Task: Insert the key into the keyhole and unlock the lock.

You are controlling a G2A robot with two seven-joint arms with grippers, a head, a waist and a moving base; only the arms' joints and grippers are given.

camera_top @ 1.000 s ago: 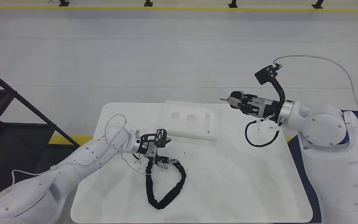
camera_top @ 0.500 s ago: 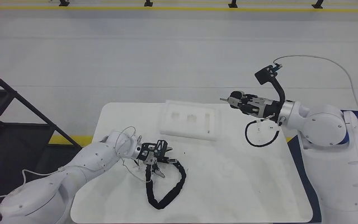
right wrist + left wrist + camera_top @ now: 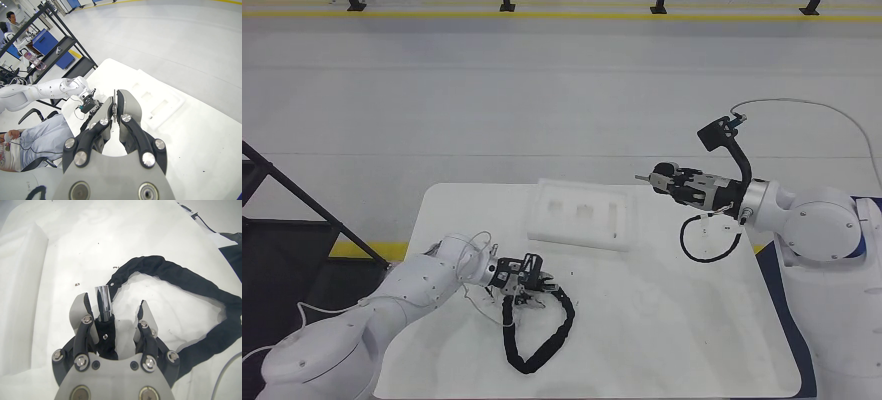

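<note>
White table [image 3: 662, 330], with a foam tray [image 3: 582, 215] at its far edge. Nearer the front, black-sleeved chain lock [image 3: 540, 345] looped flat on the table, lying much as a second ago. Left gripper [image 3: 114, 298] lower and closer to the loop than before, jaws spread wide, straddling the chain's chrome end [image 3: 103, 300] without clamping it, that end nearer one finger than the other. Right gripper [image 3: 115, 95] held up beyond the tray's right end, same place as before, jaws pressed together on the key [image 3: 114, 109], well apart from the lock.
</note>
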